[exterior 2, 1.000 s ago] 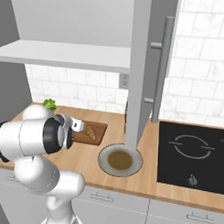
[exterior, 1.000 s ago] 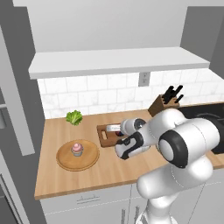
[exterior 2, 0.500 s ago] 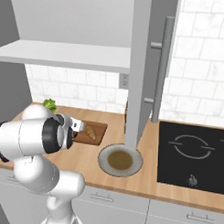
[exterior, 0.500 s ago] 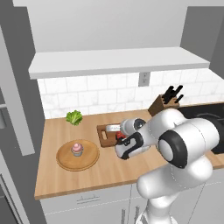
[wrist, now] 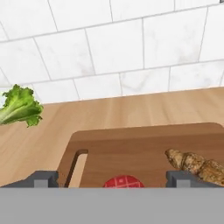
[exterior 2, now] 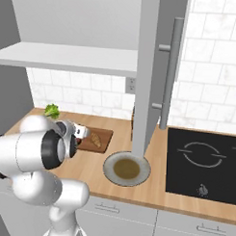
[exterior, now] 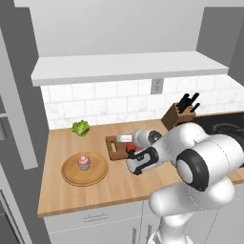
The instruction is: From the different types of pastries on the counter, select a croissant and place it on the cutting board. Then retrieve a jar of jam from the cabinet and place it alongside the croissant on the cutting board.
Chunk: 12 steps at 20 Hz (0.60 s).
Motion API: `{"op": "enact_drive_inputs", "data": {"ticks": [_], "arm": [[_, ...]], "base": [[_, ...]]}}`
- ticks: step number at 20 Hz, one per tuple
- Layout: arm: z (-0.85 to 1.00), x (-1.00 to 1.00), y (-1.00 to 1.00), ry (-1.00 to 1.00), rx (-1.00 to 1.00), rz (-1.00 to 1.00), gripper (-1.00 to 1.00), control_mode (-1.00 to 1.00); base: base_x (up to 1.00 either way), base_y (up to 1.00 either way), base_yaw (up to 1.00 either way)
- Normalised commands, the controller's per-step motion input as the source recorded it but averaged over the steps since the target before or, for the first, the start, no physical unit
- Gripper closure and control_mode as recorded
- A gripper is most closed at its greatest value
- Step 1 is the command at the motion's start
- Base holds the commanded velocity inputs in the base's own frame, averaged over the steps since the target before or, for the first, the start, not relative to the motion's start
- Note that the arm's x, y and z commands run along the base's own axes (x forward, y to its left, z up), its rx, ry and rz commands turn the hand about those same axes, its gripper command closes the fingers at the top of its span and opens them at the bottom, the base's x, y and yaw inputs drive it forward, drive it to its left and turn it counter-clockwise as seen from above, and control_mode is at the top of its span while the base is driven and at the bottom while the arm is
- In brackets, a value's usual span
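Note:
The dark-brown cutting board [wrist: 144, 148] lies on the counter [exterior: 109, 183], its slot handle at the left in the hand view. On the board's right part rests the golden-brown croissant [wrist: 197, 164], which also shows on the board [exterior 2: 101, 136] as the croissant [exterior 2: 95, 139]. The red jar of jam [wrist: 124, 181] stands on the board between my spread fingertips [wrist: 42, 178], apart from both. My gripper [wrist: 111, 180] is open and hangs low over the board [exterior: 114, 146] by the jar [exterior: 132, 148]. The pink cupcake [exterior: 84, 162] sits to the left.
The cupcake is on a round light-wood tray [exterior: 71, 175]. Lettuce [exterior: 81, 127] lies by the tiled wall. A knife block [exterior: 178, 114] stands at the back right. A round plate [exterior 2: 127, 169] and a black hob [exterior 2: 205, 164] are to the right. The white cabinet shelf [exterior: 128, 66] hangs above.
The red jar has come into sight on the board beside the fingers. The hand has barely shifted, and the croissant and cupcake have stayed put.

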Motion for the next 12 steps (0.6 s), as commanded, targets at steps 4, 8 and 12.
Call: {"op": "enact_drive_inputs", "data": {"ticks": [4,8,12], "arm": [[0.57,-0.34,0.0,-0.09,0.03,-0.06,-1.0,-1.0],[0.48,-0.26,-0.08,0.03,0.11,-0.13,-1.0,-1.0],[0.42,-0.09,-0.01,0.11,0.16,-0.18,-1.0,-1.0]], "base": [[0.0,0.0,0.0],[0.0,0.0,0.0],[0.0,0.0,0.0]]}}
